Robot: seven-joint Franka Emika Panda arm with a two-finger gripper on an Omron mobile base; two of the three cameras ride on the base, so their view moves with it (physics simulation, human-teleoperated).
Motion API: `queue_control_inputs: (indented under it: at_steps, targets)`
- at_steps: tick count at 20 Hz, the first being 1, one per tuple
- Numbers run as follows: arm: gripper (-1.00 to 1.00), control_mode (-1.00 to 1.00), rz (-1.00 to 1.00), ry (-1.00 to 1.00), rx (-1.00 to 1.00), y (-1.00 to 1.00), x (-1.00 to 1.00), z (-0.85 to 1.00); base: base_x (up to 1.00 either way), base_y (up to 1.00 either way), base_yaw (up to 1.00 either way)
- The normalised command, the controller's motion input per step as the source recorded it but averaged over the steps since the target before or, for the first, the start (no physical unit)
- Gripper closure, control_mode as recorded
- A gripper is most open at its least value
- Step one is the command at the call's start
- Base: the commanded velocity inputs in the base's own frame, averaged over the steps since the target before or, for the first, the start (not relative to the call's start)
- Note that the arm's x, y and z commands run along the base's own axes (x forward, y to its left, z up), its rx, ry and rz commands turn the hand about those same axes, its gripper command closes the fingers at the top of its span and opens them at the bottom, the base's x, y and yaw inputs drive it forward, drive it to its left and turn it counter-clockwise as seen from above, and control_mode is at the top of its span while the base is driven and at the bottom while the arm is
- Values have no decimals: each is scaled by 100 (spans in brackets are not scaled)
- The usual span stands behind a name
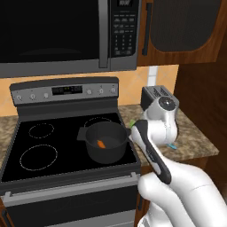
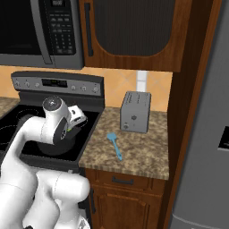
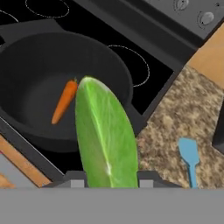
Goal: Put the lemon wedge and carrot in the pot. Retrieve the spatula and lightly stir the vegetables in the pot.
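Observation:
In the hand view my gripper (image 3: 109, 177) is shut on the lemon wedge (image 3: 103, 131), a yellow-green wedge standing upright between the fingertips. It hangs over the right rim of the dark pot (image 3: 30, 61), which stands on the stove's front right burner. The orange carrot (image 3: 64, 101) lies on the pot's floor. The left base view shows the pot (image 1: 106, 153) with the carrot (image 1: 101, 143) inside and my hand just right of its rim. On the counter to the right lies the blue spatula (image 2: 115, 144), also seen past the wedge as spatula (image 3: 189, 158).
A silver toaster (image 2: 135, 112) stands at the back of the granite counter (image 2: 138, 154). The black stove top (image 1: 40, 155) spreads left of the pot, under a microwave (image 1: 53, 31). A tall wooden panel (image 2: 188, 112) bounds the counter on the right.

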Motion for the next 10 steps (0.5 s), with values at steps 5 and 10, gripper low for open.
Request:
queue_control_inputs:
  at_steps: [5, 10]
  targets:
    - [100, -100, 0, 14, 0, 53, 100, -1, 0, 0, 0]
    - [100, -100, 0, 19, 0, 24, 81, -28, 0, 0, 0]
